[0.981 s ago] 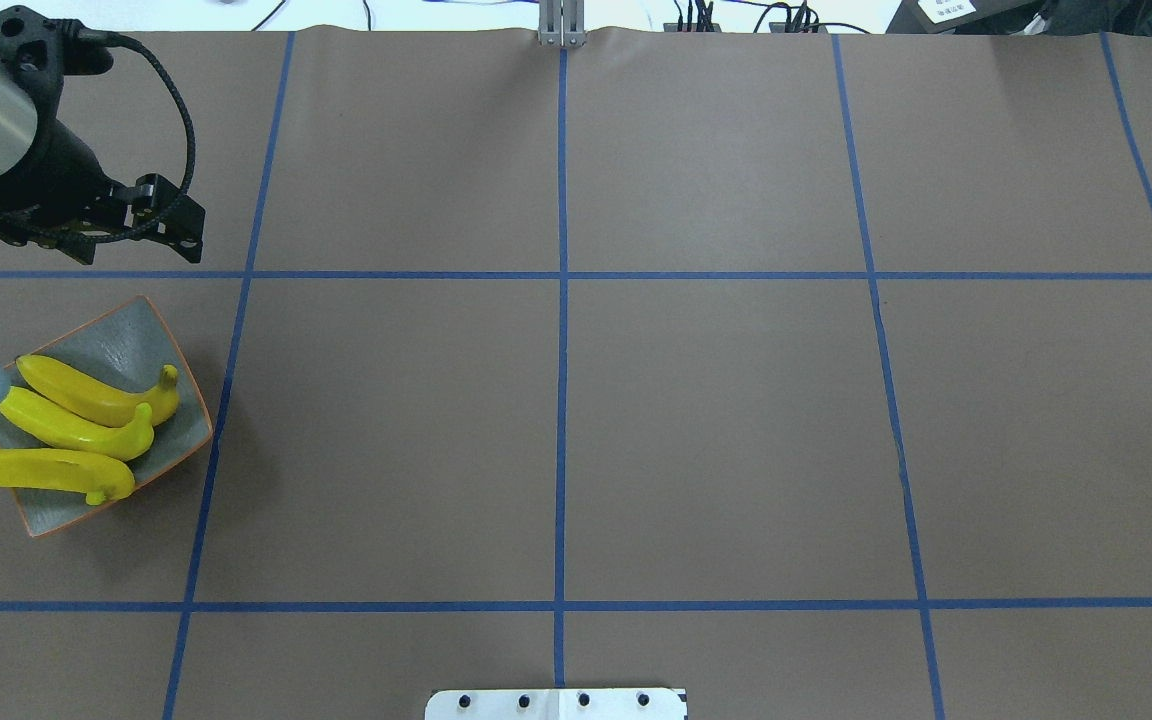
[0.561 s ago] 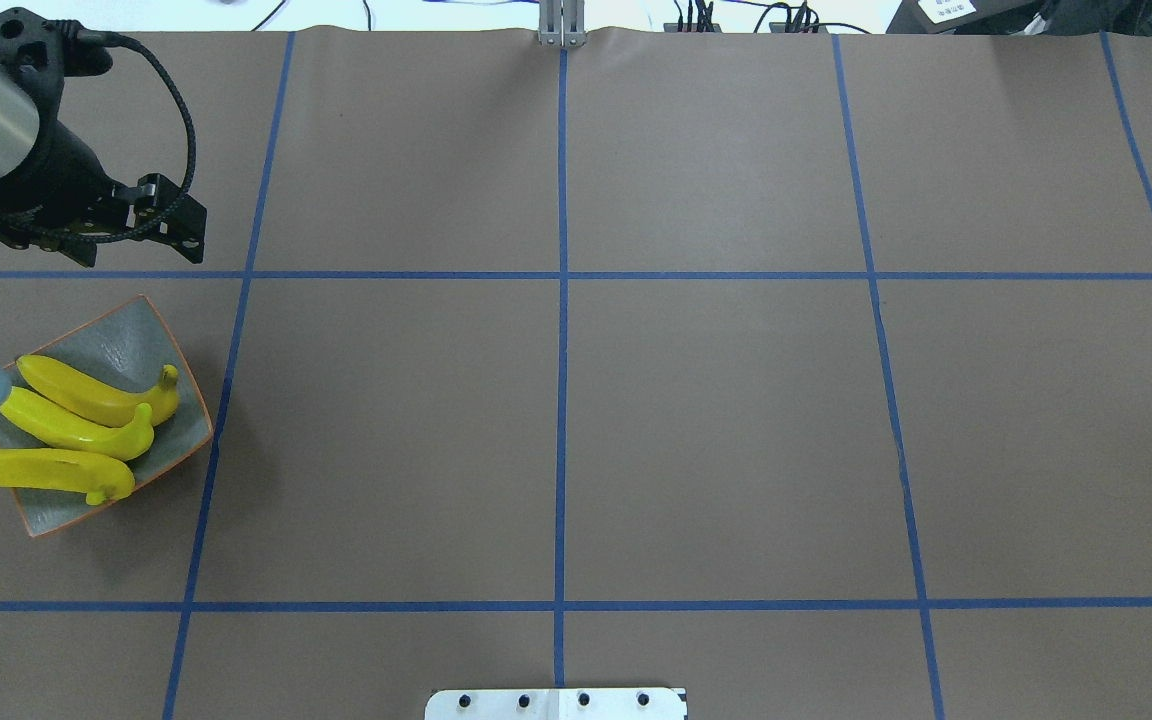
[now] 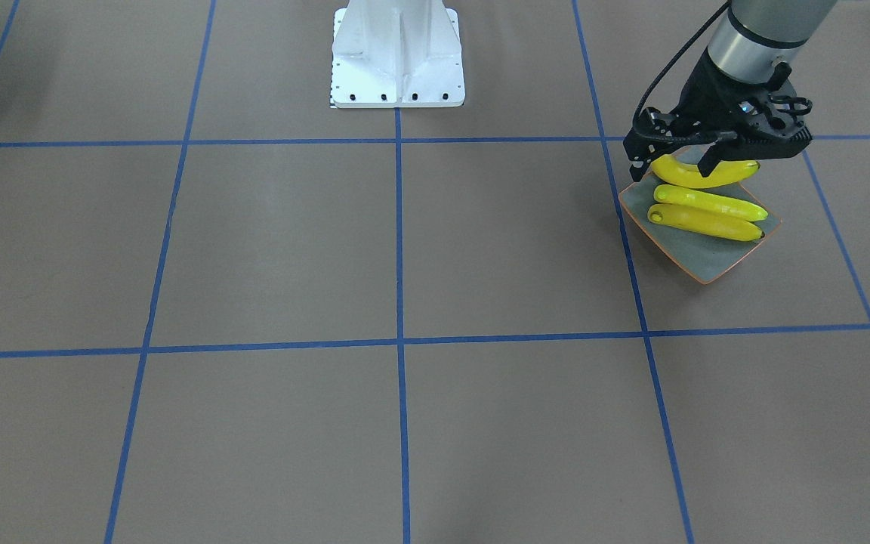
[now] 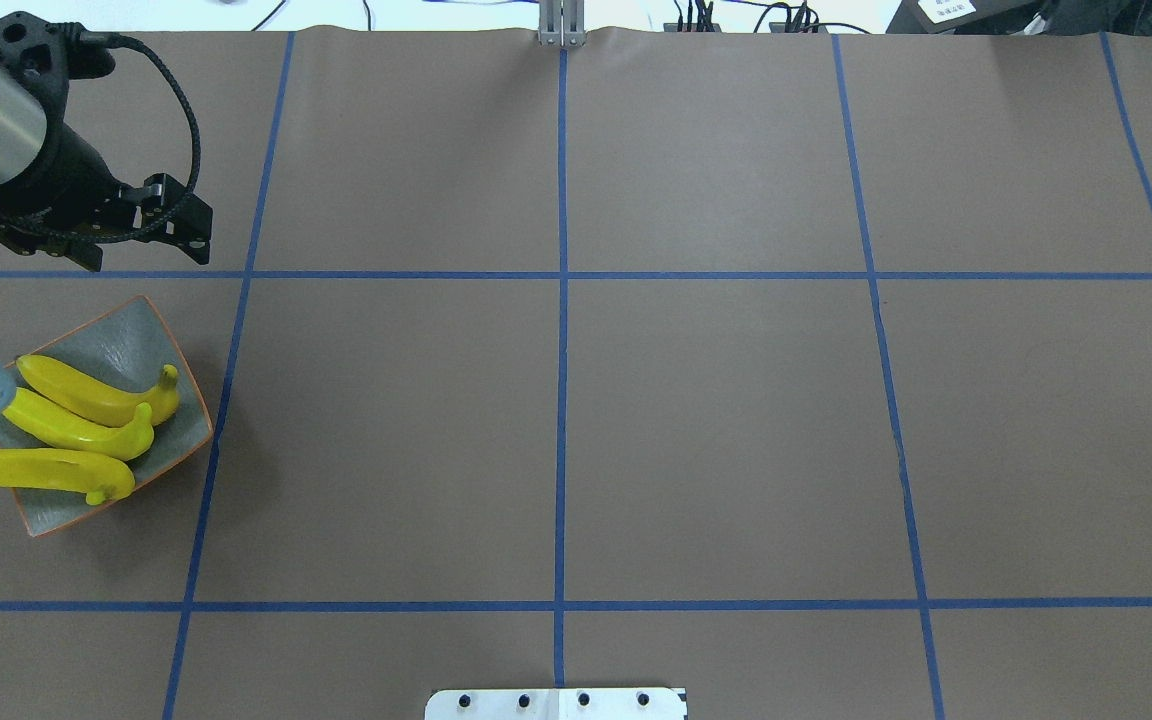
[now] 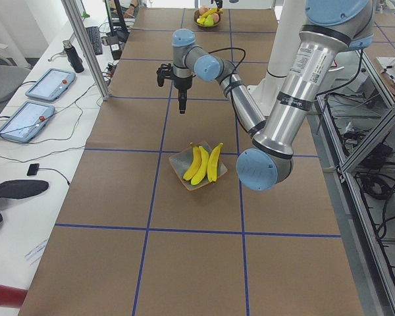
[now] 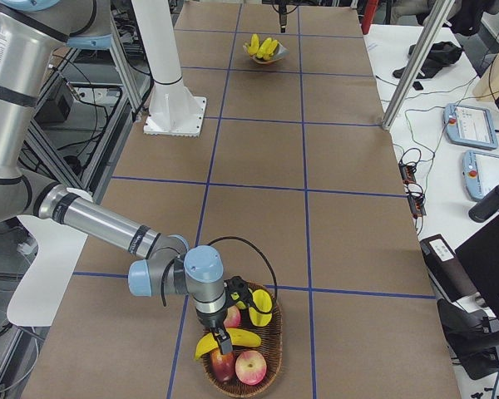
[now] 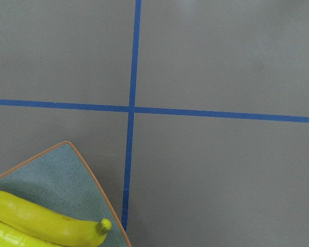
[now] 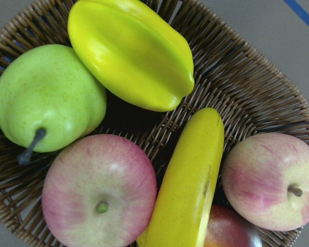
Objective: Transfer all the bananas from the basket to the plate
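The fourth banana [image 8: 188,180] lies in the basket [image 8: 247,92] directly beneath the right gripper [image 6: 222,337]; that gripper is released. Hazard: the apples [image 8: 99,193] crowd both flanks, so the fingers may strike them or slip on the glossy skin. The left gripper [image 4: 144,252], released and empty, has edged slightly away from the plate [image 4: 151,320] beside it. The three bananas [image 4: 86,425] on the plate are unmoved.
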